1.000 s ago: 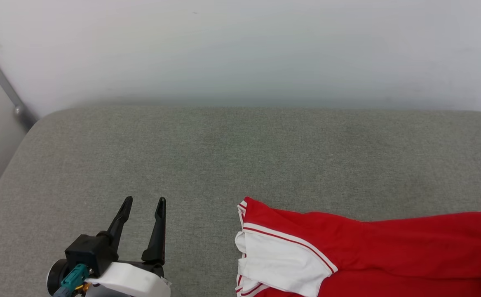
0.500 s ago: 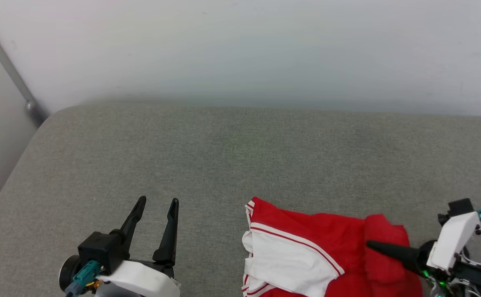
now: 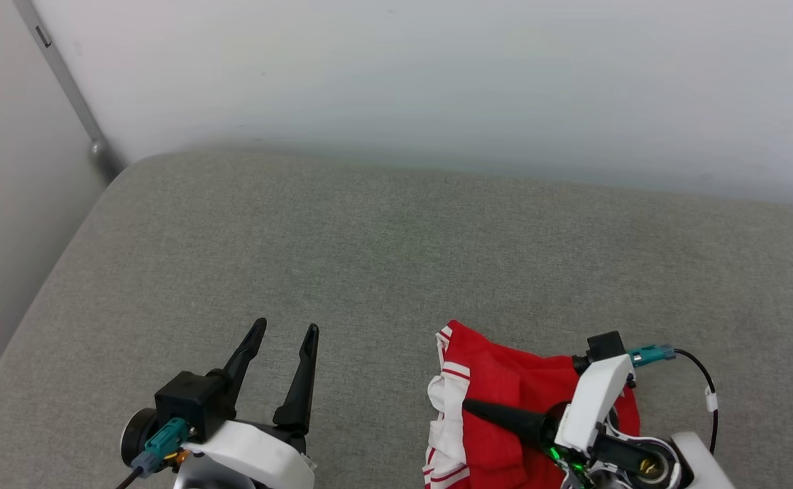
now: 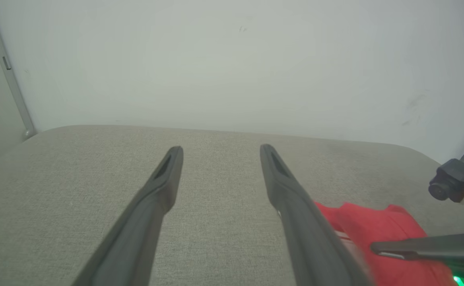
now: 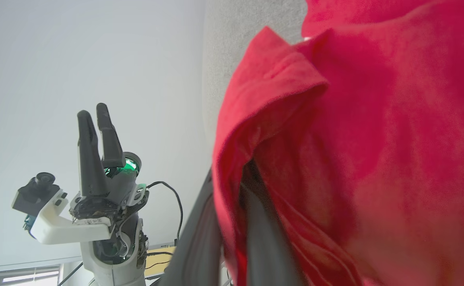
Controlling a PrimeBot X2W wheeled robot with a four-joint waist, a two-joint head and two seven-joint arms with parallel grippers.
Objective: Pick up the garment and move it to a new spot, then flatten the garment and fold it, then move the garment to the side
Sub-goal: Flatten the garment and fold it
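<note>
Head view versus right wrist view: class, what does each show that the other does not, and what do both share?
Head, not wrist: white sleeve with striped trim; corner pole. Wrist, not head: red fold draped over the fingers of the right gripper, close up; green light on the left gripper. Both: garment, open left gripper, grey cushion, wall.

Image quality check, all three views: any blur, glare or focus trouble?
Head view: even soft light, no glare, grey fabric cushion weave sharp. Left wrist view: open left gripper, its dark fingers soften toward the bottom edge; red jersey garment smeared. Right wrist view: red cloth too close, out of focus; green light glows at the left gripper's base.
</note>
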